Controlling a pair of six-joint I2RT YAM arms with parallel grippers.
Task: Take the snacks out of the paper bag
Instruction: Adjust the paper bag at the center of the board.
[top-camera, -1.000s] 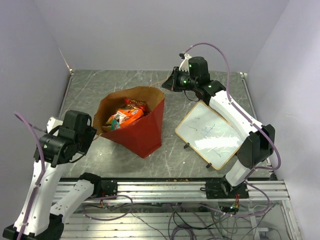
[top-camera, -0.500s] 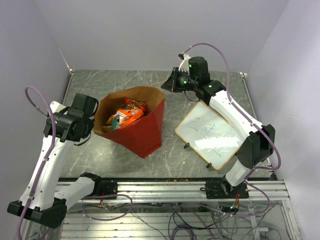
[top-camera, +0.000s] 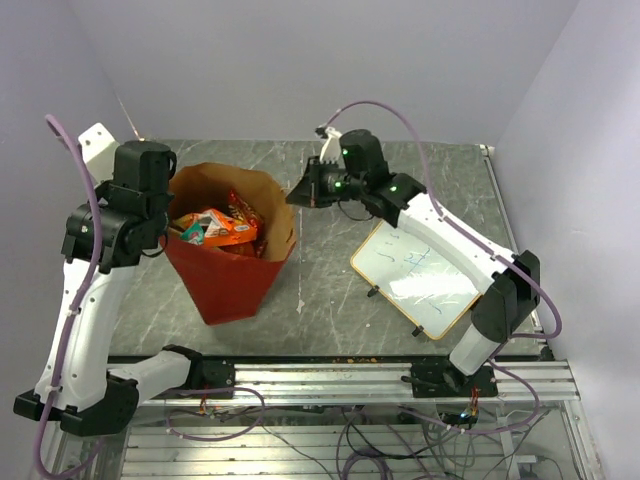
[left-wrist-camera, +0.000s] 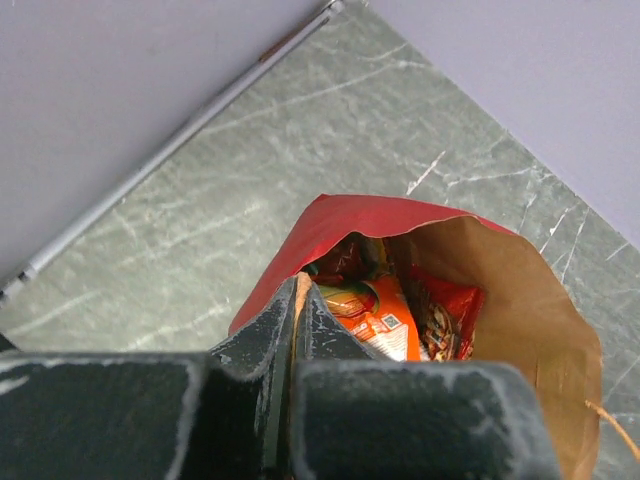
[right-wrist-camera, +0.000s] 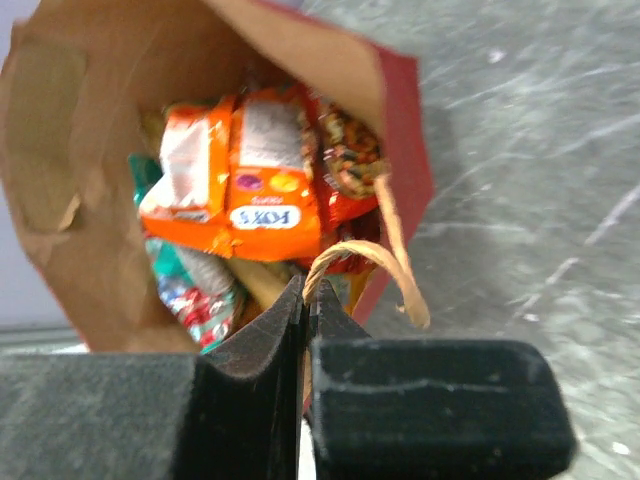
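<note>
The paper bag (top-camera: 225, 280) stands upright at the table's left, red outside and brown inside, mouth open. Inside lie the snacks (top-camera: 215, 228): an orange packet (right-wrist-camera: 250, 190), a red one (left-wrist-camera: 445, 310) and a teal one (right-wrist-camera: 190, 290). My left gripper (top-camera: 172, 222) is shut on the bag's left rim (left-wrist-camera: 297, 285). At the bag's right rim my right gripper (top-camera: 293, 198) is shut on the string handle (right-wrist-camera: 345, 255), which loops up out of the closed jaws. In the left wrist view the orange packet (left-wrist-camera: 385, 320) lies just past the fingers.
A white whiteboard (top-camera: 420, 265) with a wooden frame lies on the table at the right, under the right arm. Grey walls close in the back and both sides. The table's metal rail (top-camera: 330, 375) runs along the near edge.
The left gripper closed on the bag's rim and swung up and back. The right arm moved left with the handle. The bag shifted left and now stands more upright.
</note>
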